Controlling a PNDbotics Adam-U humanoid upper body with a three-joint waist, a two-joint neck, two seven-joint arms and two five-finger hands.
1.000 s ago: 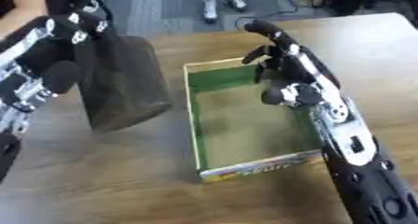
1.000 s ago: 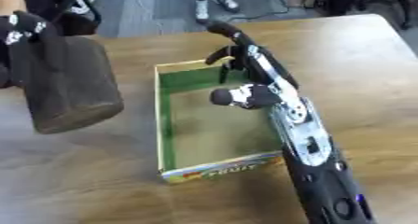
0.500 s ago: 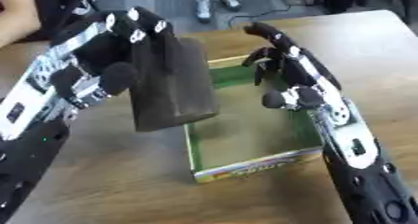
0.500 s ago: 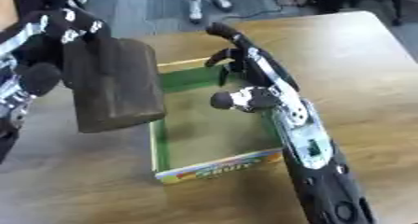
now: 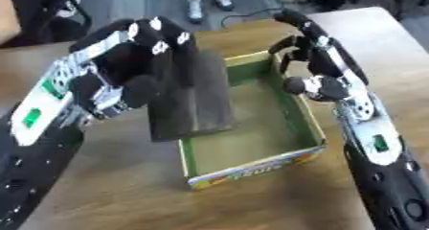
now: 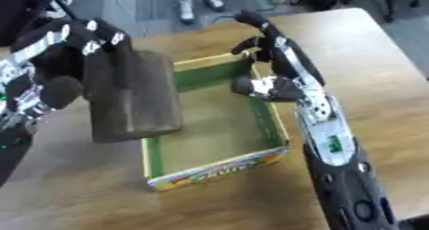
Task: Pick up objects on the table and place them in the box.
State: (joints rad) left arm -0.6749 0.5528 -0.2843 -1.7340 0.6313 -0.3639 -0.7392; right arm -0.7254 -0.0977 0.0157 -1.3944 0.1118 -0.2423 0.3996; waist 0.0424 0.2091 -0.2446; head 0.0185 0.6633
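Since a second ago the left hand [image 5: 126, 75] has carried the dark block [image 5: 197, 99] from the table's left side rightward, so that it now hangs over the left wall of the box [image 5: 251, 166], partly above the green inside. Nearest the camera, the box's front wall shows a yellow and red printed strip, and the box sits on the wooden table [image 5: 126, 195]. Above it the block is tilted, its lower edge over the left rim; the left hand's fingers are curled over its top and its thumb is at the block's left side, clamping it. On the box's right side the right hand [image 5: 314, 71] rests at the right wall near the far corner, fingers bent and slightly apart, holding nothing. Beyond the table lies grey floor.
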